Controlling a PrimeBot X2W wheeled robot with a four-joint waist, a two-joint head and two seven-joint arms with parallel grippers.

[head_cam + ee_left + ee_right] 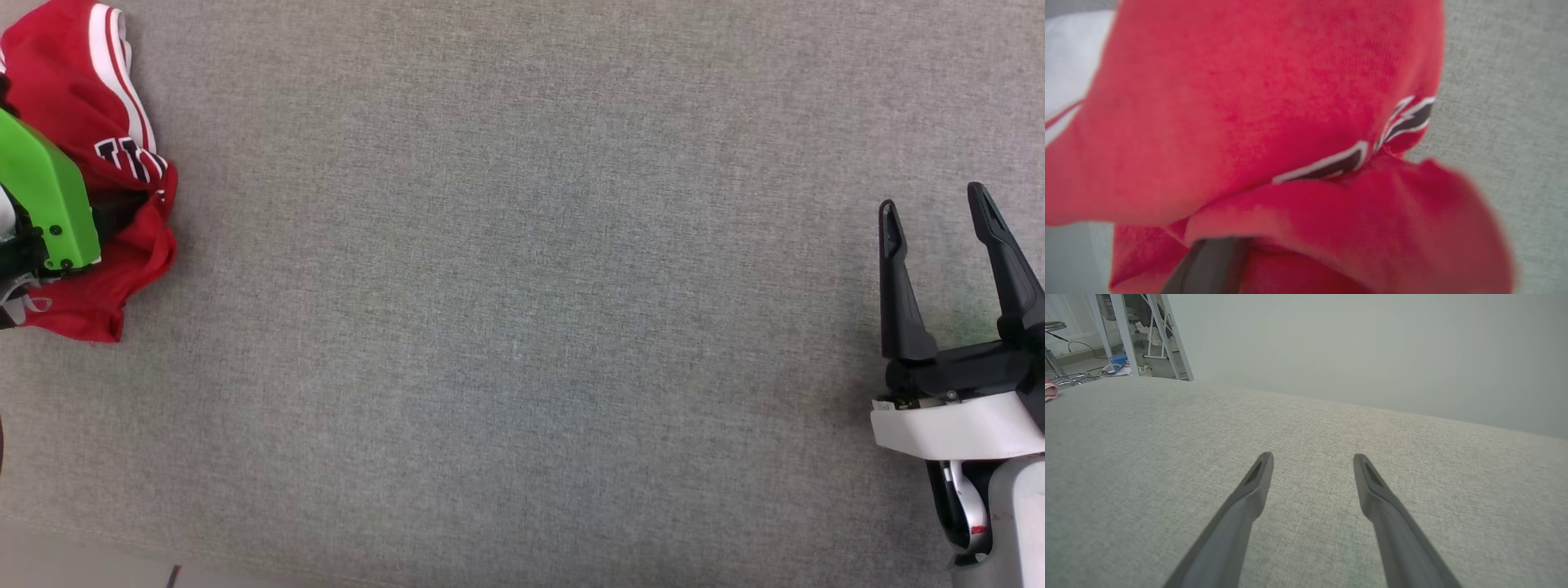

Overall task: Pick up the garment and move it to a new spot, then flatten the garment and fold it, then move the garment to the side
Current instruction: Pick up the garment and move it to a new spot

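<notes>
- The garment (77,98), a red jersey shirt with white striped trim and part of its black lettering showing, sits bunched in a heap at about ten o'clock in the head view, at the far left edge of a grey fabric surface (522,327).
- The left gripper (114,214) reaches into that heap from nine o'clock, under a bright green housing (49,196).
- In the left wrist view, red cloth drapes over one dark finger (1208,265) at six o'clock. The folds partly cover the jaws, but they are not yet closed on the cloth.
- The right gripper (934,198) sits at about four o'clock in the head view, well apart from the shirt. Its jaws are spread wide and hold nothing, with bare grey surface between them.
- Judged from this, the first step is in hand: picking up the shirt to carry it to a new spot. Flattening and folding are not yet done.
- The next move calls for a sure hold on the cloth, then a lift high enough to clear the surface, toward the open middle.
- At ten o'clock in the right wrist view, small blurred clutter (1118,365) lies beyond the surface. It is too small to tell whether any of it is a container or what it holds.
</notes>
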